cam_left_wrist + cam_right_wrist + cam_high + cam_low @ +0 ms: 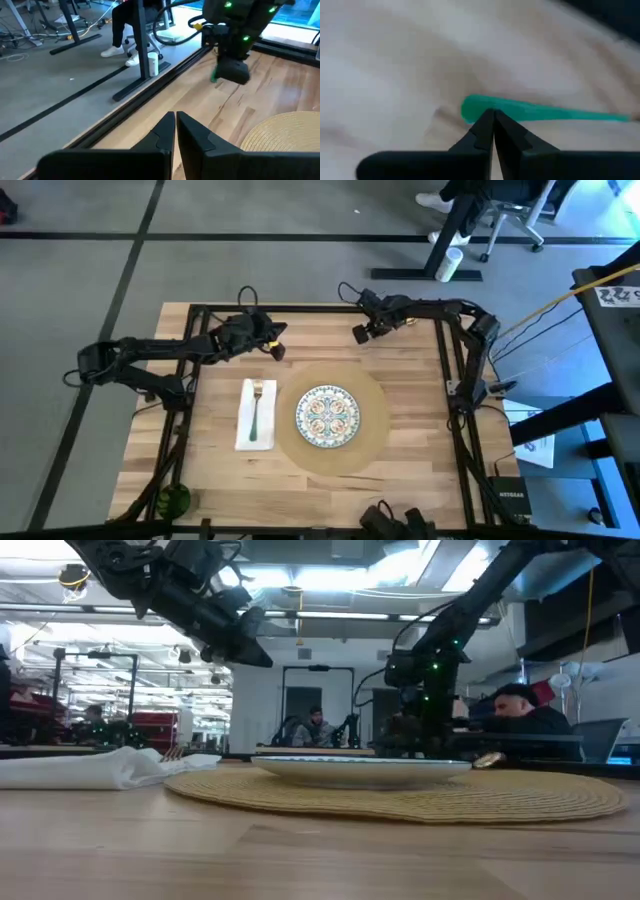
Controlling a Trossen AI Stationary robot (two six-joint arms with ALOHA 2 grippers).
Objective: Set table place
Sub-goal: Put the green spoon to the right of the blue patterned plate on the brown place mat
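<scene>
Left gripper (277,340): fingers pressed together, hovering, arm reaching inward.
Right gripper (358,335): fingers closed on a utensil handle, arm bent, well apart from the left one.

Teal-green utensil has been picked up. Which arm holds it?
Right. The right gripper hangs right at the slim teal-green utensil handle, fingers shut on it. The left gripper, also shut, sits farther off, beyond the white rectangular napkin.
</scene>
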